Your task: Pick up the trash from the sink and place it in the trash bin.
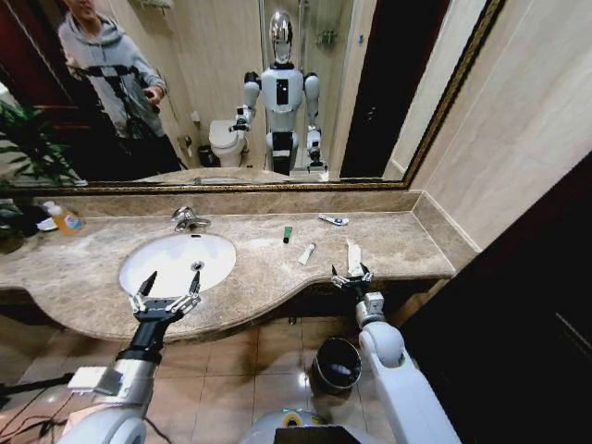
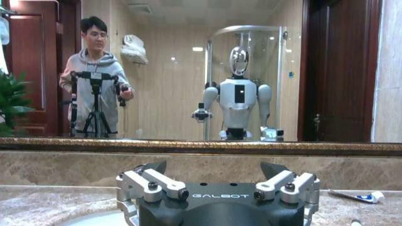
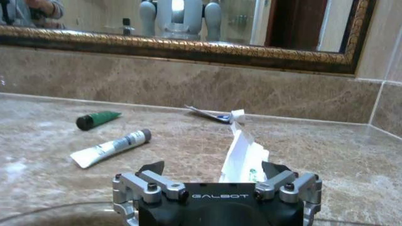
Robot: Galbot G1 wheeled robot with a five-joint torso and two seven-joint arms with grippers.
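The white sink sits in the beige marble counter and its basin looks bare. The trash lies on the counter to its right: a green piece, a white tube, a long white wrapper and a blue-and-white packet. My right gripper is open at the wrapper's near end. In the right wrist view the wrapper runs out from between the spread fingers of the right gripper. My left gripper hangs open over the sink's front rim. The dark trash bin stands on the floor below the counter.
A chrome faucet stands behind the basin. A yellow-orange bottle and a plant are at the far left. A gold-framed mirror backs the counter. The side wall closes the right end.
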